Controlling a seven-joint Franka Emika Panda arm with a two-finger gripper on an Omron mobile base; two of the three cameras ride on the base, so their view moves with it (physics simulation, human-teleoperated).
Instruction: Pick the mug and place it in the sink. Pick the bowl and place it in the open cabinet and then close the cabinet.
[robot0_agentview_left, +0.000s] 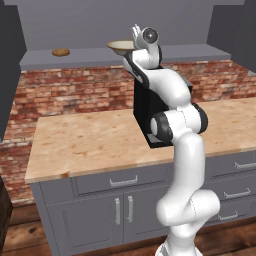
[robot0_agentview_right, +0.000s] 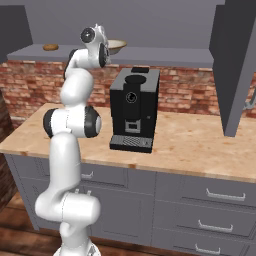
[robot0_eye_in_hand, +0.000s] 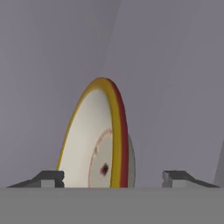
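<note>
The bowl (robot0_agentview_left: 120, 46) sits on the grey shelf (robot0_agentview_left: 90, 59) of the open cabinet (robot0_agentview_right: 235, 65), next to the raised hand of the arm (robot0_agentview_left: 180, 150). In the hand view the bowl (robot0_eye_in_hand: 98, 135) appears edge-on between the two fingertips (robot0_eye_in_hand: 50, 177), with clear space on both sides of its rim, so the tool (robot0_eye_in_hand: 113, 178) stands apart and grips nothing. From the right base view the bowl (robot0_agentview_right: 116, 46) rests upright on the shelf just past the hand, and it looks settled there, though the hand hides part of it, so I cannot be certain it is fully clear of the fingers.

By this reckoning the bowl's placing is done, or all but done. What is left for certain is to draw the hand back out of the cabinet and shut the door (robot0_agentview_right: 237, 70), which hangs wide open at the right of the right base view, its bar handle (robot0_agentview_right: 248, 102) showing at the edge. The opposite door (robot0_agentview_left: 10, 65) also stands open at the left of the left base view.

As for the mug and the sink, these views give no way to judge that part.

Elsewhere, a small brown lump (robot0_agentview_left: 61, 52) lies on the same shelf, well apart from the bowl. A black coffee machine (robot0_agentview_right: 134, 110) stands on the surface (robot0_agentview_left: 85, 142) below.
</note>
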